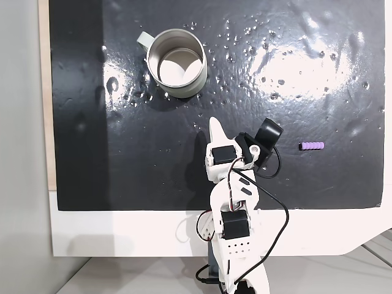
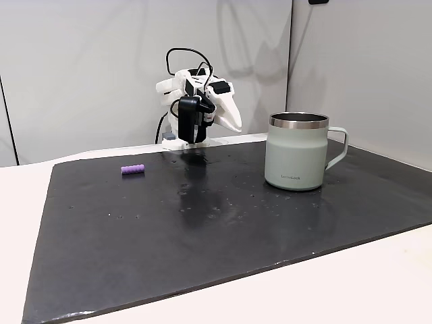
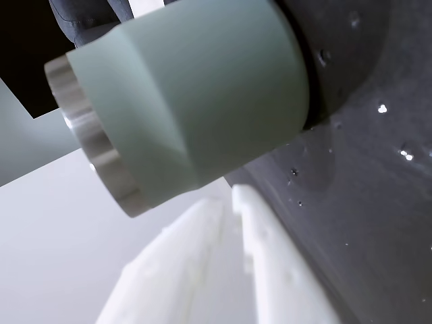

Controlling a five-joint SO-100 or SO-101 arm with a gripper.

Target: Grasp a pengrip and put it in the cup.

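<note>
The pengrip (image 1: 312, 146) is a tiny light-purple ribbed tube lying on the black mat, at the right in a fixed view and at the left (image 2: 133, 169) in the other. The cup (image 1: 176, 63) is a pale grey-green mug with a side handle, standing upright with nothing visible inside (image 2: 299, 152). In the wrist view the cup (image 3: 196, 101) lies on its side across the picture, close ahead. My gripper (image 1: 214, 124) is held out over the mat, shut and holding nothing, well apart from both things (image 2: 233, 121). Its white fingertips (image 3: 229, 199) nearly meet.
The black mat (image 1: 122, 153) is speckled with shiny droplets and covers most of the white table (image 1: 122, 233). The arm's base (image 1: 236, 257) stands at the mat's near edge. A grey wall (image 2: 81, 67) rises behind the arm.
</note>
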